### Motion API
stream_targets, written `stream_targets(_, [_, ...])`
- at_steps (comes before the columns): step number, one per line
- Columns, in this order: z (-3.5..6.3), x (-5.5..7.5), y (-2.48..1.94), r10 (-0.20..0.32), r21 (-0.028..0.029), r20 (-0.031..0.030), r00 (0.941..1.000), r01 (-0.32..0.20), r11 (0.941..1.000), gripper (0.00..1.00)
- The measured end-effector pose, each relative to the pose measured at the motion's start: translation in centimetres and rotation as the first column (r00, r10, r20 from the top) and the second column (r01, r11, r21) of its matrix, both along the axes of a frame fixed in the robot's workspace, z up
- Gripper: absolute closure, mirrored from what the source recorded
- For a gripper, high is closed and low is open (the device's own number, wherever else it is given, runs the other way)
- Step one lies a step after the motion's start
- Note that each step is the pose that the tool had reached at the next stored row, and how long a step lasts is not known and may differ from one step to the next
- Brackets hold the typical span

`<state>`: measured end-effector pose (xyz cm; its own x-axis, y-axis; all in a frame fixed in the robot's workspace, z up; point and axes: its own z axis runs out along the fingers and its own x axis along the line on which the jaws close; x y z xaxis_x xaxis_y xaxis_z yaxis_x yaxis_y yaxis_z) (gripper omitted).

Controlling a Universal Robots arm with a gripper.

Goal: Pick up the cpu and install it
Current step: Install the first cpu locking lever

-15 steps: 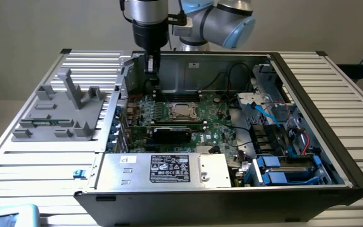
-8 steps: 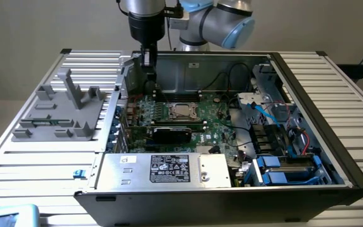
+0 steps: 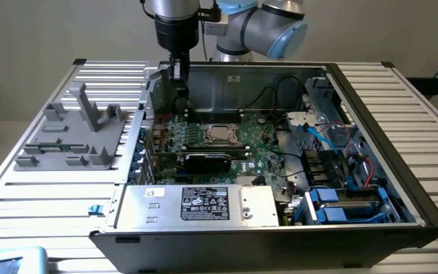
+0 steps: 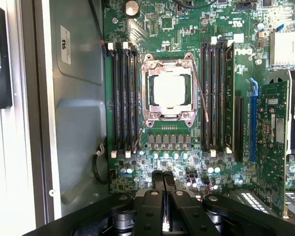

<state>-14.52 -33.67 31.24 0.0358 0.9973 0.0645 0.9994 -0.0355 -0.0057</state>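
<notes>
Two memory banks [image 4: 124, 98] are flanking the cpu [image 4: 169, 91]; near it the gripper [image 4: 163, 179] is hovering, fingers together, its base cut off.

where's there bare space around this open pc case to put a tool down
Bare ribbed aluminium table on the exterior view's right of the black computer case, and a patch between the grey plastic fixture and the table's front edge. Crowded inside the case: green motherboard, cables, silver power supply box.
</notes>
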Motion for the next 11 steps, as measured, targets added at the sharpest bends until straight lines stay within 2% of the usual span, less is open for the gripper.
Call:
stream_targets(7, [0.00, 0.00, 0.00, 0.000, -0.0001, 0.0000, 1.0000, 0.000, 1.0000, 0.89])
stream_targets(11, [-0.03, 0.00, 0.00, -0.052, 0.0000, 0.0002, 0.9987, 0.052, 0.9987, 0.89])
